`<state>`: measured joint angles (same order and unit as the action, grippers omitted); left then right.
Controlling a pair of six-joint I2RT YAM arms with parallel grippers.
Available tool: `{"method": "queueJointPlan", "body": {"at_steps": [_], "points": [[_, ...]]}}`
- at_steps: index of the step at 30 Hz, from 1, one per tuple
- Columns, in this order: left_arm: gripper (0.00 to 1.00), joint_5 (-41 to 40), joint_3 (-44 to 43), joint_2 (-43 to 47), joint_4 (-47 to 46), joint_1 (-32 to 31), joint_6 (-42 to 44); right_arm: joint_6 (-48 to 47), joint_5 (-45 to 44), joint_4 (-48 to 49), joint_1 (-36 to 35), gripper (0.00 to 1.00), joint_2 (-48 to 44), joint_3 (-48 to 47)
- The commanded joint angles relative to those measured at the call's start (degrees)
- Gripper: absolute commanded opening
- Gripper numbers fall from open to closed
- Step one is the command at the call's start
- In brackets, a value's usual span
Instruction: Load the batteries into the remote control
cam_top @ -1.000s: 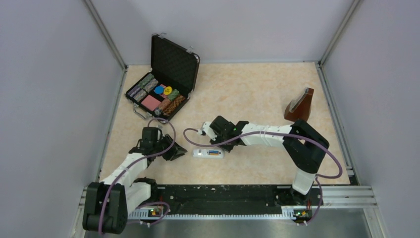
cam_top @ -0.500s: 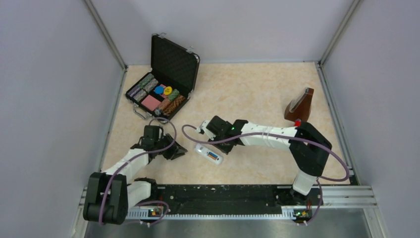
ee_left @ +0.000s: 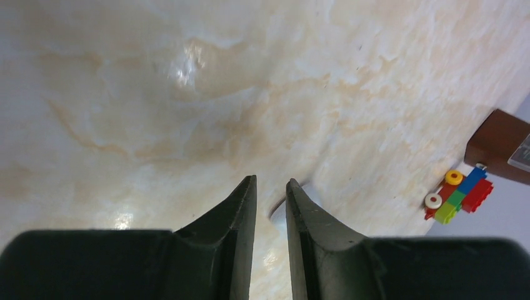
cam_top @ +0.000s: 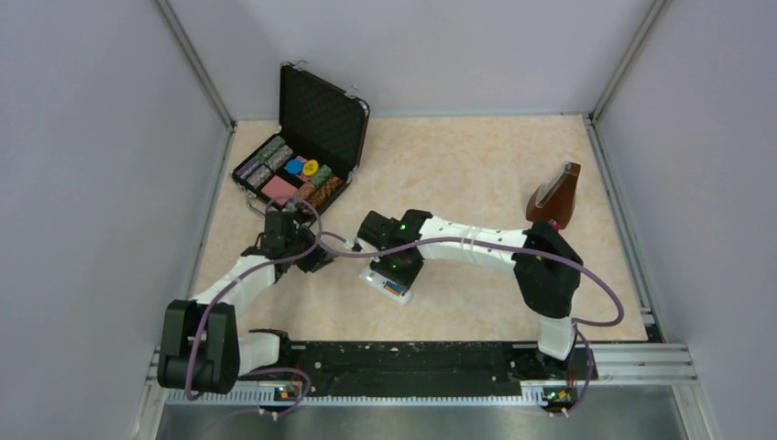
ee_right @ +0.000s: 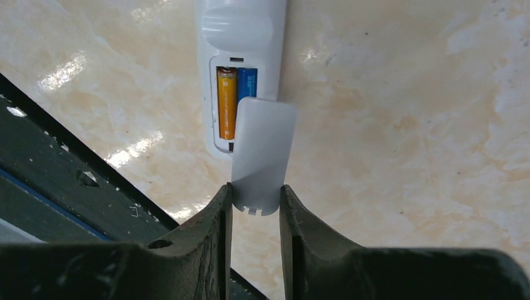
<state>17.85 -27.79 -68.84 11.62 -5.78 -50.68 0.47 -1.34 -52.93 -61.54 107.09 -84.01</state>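
Hidden from above, the white cover (ee_right: 262,150) is being clamped by the right gripper (ee_right: 255,190) partly over batteries (ee_right: 226,100) seated in the remote control (ee_right: 240,25); the left gripper (ee_left: 271,182) is being held slightly apart.

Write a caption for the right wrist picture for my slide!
The right gripper holds the cover over the remote, orange battery and blue battery already side by side in its slot.

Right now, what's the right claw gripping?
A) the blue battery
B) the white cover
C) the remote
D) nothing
B: in the right wrist view the right claw pinches the near end of the cover, which hangs over the open slot of the remote, where both batteries sit side by side.
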Motion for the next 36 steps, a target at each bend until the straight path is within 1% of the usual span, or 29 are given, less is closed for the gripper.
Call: {"method": "queueJointPlan", "body": {"at_steps": [1, 6, 9, 10, 13, 17, 20, 28, 36], "points": [[0.29, -1.4, -4.8, -4.0, -1.4, 2.4, 0.5, -0.2, 1.0, -4.5, -1.6, 0.11, 2.5, -4.8], [0.28, 3.7, -6.9, -8.2, -3.4, 5.2, 1.4, -2.6, 0.2, -6.5, -2.3, 0.11, 6.0, -8.2], [0.28, 5.0, -7.1, -9.0, -4.2, 5.4, 2.1, -3.0, 0.0, -7.0, -2.3, 0.11, 7.2, -9.6], [0.28, 5.2, -7.1, -9.1, -4.2, 6.8, 2.4, -3.1, 0.1, -7.2, -2.2, 0.11, 7.6, -10.1], [0.28, 5.5, -7.1, -9.3, -4.6, 7.5, 2.7, -3.7, 0.9, -8.3, -2.2, 0.11, 8.7, -11.5], [0.28, 6.3, -6.9, -9.6, -5.2, 7.9, 2.5, -4.4, 1.0, -9.0, -2.3, 0.11, 9.7, -12.1], [0.28, 6.7, -6.9, -9.9, -5.4, 8.1, 2.5, -4.6, 3.0, -9.3, -2.3, 0.11, 9.9, -12.1], [0.28, 7.5, -6.5, -11.0, -6.4, 8.4, 2.2, -3.6, 3.8, -9.8, -2.3, 0.11, 11.4, -13.4], [0.28, 7.9, -6.4, -11.3, -6.6, 8.7, 2.0, -1.9, 2.6, -9.9, -2.3, 0.11, 13.1, -15.0]]}}
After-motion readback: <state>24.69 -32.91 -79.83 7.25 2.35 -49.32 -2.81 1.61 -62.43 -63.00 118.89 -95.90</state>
